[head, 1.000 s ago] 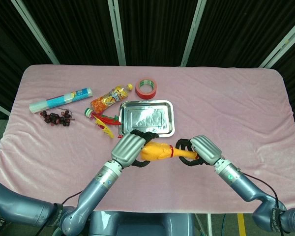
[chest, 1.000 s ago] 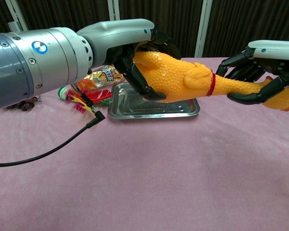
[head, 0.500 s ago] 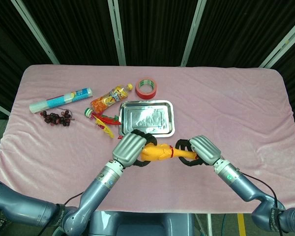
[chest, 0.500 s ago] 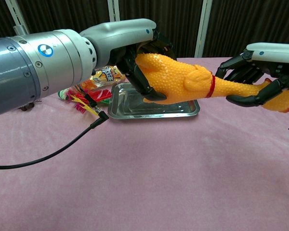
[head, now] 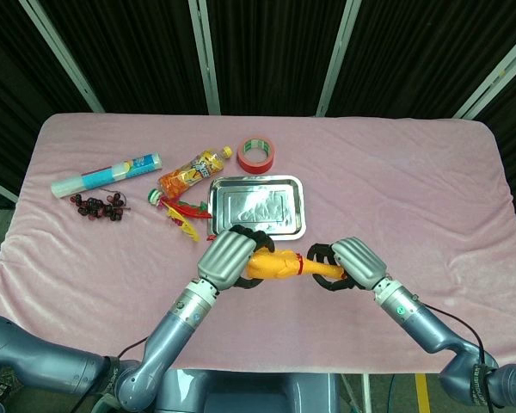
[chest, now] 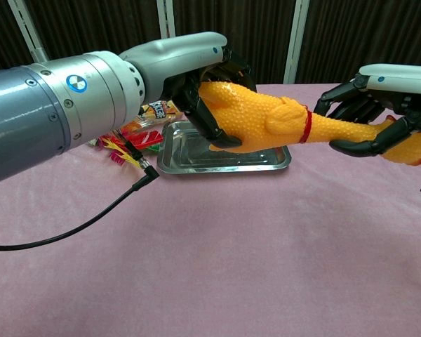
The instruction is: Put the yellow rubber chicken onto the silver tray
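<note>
Overhead, a desk [head: 413,172] covered in a pink cloth is filling the view, with dark curtain panels and pale metal uprights standing behind its far edge. A silver tray [head: 256,207] is lying flat near the middle of the desk, showing no contents in either view. Clustered to the tray's left are an orange drink bottle [head: 192,171], a green-capped item with red and yellow strands [head: 176,208] lying just beside the tray's left rim, a bunch of dark grapes [head: 100,206], and a pale blue tube [head: 106,174] lying farther left. A roll of red tape [head: 256,154] is sitting just beyond the tray's far edge. A black cable [chest: 77,226] is trailing across the cloth in the chest view, below the left arm. The yellow rubber chicken [chest: 281,123] is being held in the air on the near side of the tray, stretched roughly level between both arms and touching neither tray nor cloth. The left robot hand [head: 230,258] is wrapping its black fingers [chest: 205,121] around the chicken's plump body. The right robot hand [head: 348,262] is closing around the thin neck end, past the red band, with the head [chest: 414,149] protruding beyond its fingers. Both hands are sitting between the camera and the tray's near rim.
</note>
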`<control>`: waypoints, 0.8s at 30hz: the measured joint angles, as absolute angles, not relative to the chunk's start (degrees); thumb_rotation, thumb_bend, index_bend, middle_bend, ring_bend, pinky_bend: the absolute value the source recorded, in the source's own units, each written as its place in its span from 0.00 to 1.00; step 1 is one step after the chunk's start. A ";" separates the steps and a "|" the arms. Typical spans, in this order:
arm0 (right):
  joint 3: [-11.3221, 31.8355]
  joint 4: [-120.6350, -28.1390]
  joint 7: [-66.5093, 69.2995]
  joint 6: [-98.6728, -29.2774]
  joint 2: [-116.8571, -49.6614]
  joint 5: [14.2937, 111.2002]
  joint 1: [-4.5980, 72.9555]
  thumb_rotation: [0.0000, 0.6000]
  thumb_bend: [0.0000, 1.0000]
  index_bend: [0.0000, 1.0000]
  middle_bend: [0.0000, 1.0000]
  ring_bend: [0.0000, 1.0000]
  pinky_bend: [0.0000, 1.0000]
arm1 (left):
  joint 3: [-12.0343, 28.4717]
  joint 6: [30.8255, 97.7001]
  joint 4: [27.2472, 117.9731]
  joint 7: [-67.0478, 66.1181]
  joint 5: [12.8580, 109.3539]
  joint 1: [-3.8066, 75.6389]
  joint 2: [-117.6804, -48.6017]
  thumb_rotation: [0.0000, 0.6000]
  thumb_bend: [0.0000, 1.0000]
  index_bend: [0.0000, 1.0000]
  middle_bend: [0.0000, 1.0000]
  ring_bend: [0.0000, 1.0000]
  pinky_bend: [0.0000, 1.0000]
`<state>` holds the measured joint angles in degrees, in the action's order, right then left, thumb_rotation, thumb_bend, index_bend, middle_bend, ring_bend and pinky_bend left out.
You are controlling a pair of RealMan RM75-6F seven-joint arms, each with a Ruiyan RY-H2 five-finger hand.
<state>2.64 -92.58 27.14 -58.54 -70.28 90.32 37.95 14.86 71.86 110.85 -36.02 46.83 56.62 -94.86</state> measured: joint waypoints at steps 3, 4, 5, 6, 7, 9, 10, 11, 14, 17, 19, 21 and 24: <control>2.74 -92.23 27.25 -58.35 -70.34 89.98 37.97 1.00 0.72 1.00 0.76 0.71 0.78 | 14.75 71.15 111.63 -35.62 46.38 56.29 -94.13 1.00 0.03 0.20 0.31 0.34 0.27; 2.76 -92.10 27.29 -58.26 -70.38 89.89 37.99 1.00 0.72 1.00 0.76 0.71 0.78 | 14.72 70.71 112.07 -35.58 45.96 56.21 -93.61 1.00 0.01 0.14 0.25 0.28 0.25; 2.80 -91.97 27.33 -58.17 -70.42 89.80 38.02 1.00 0.72 1.00 0.76 0.71 0.78 | 14.74 70.41 112.37 -35.57 45.66 56.17 -93.18 1.00 0.00 0.11 0.22 0.25 0.23; 2.83 -91.85 27.33 -58.12 -70.46 89.73 38.04 1.00 0.72 1.00 0.76 0.71 0.78 | 14.77 70.13 112.65 -35.56 45.36 56.13 -92.79 1.00 0.00 0.08 0.19 0.22 0.21; 2.87 -91.65 27.22 -58.09 -70.51 89.66 38.05 1.00 0.73 1.00 0.76 0.71 0.78 | 14.83 69.82 112.94 -35.53 44.99 56.08 -92.36 1.00 0.00 0.07 0.17 0.21 0.19; 2.93 -91.27 26.86 -58.12 -70.72 89.47 38.00 1.00 0.73 1.00 0.76 0.71 0.78 | 14.96 69.57 113.17 -35.41 44.77 56.01 -91.96 1.00 0.00 0.07 0.17 0.21 0.19; 2.97 -91.11 26.67 -58.15 -70.81 89.39 37.97 1.00 0.73 1.00 0.76 0.71 0.78 | 15.04 69.45 113.23 -35.17 44.76 55.95 -91.83 1.00 0.00 0.07 0.17 0.21 0.19; 3.00 -90.94 26.40 -58.19 -70.90 89.32 37.94 1.00 0.73 1.00 0.76 0.71 0.78 | 15.07 69.28 113.26 -35.02 44.75 55.93 -91.71 1.00 0.00 0.07 0.17 0.21 0.19; 3.12 -90.35 25.15 -58.34 -71.39 88.97 37.80 1.00 0.73 1.00 0.76 0.71 0.78 | 15.17 68.75 113.34 -34.73 44.80 55.91 -91.16 1.00 0.00 0.07 0.17 0.21 0.19; 3.17 -89.98 23.94 -58.40 -71.97 88.89 37.77 1.00 0.73 1.00 0.76 0.71 0.78 | 15.36 68.76 113.28 -34.40 44.80 55.89 -91.13 1.00 0.00 0.09 0.17 0.21 0.19; 3.25 -89.89 23.55 -58.42 -72.37 88.80 37.77 1.00 0.73 1.00 0.76 0.71 0.78 | 15.32 68.66 113.24 -34.57 44.55 55.98 -91.17 1.00 0.00 0.12 0.17 0.21 0.19; 3.31 -89.97 23.54 -58.41 -72.41 88.78 37.79 1.00 0.73 1.00 0.76 0.71 0.78 | 15.23 68.64 113.20 -34.86 44.34 56.07 -91.21 1.00 0.00 0.15 0.17 0.21 0.19; 3.37 -90.21 23.86 -58.41 -72.34 88.76 37.80 1.00 0.73 1.00 0.76 0.72 0.78 | 15.14 68.56 113.13 -35.17 43.78 56.24 -91.34 1.00 0.01 0.19 0.18 0.21 0.19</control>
<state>3.37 -90.21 23.86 -58.41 -72.34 88.76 37.80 15.14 68.56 113.13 -35.17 43.78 56.24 -91.34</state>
